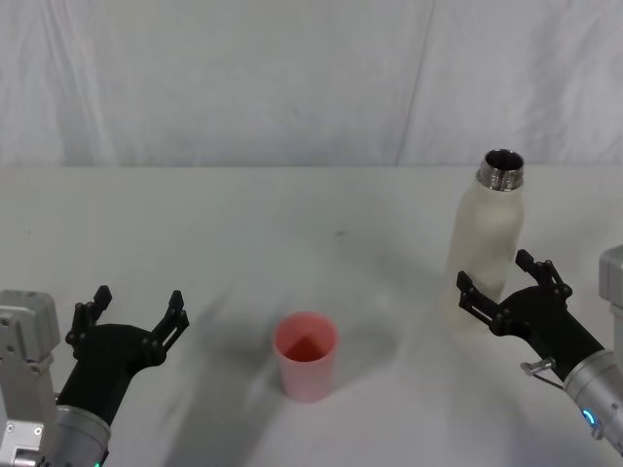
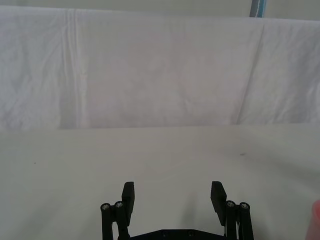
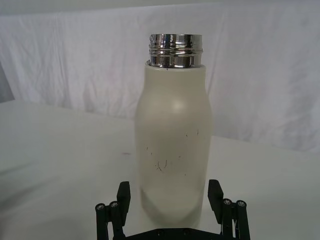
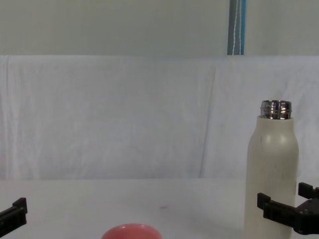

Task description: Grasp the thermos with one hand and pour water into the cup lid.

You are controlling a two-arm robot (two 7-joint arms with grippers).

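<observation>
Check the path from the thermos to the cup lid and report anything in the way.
Nothing visible does. Bare table lies between the thermos and the cup lid; the open right gripper is lined up with the thermos.

A flat white table top carried soft grey shadows, a creased white cloth backdrop hung behind it, a narrow blue vertical strip stood above the cloth.

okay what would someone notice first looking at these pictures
The tall cream thermos stands upright and uncapped on the table's right side, with the open right gripper just short of its lower body. Near the middle front sits the small pink cup lid, upright and apart from both. The left gripper hovers open at the front left.
</observation>
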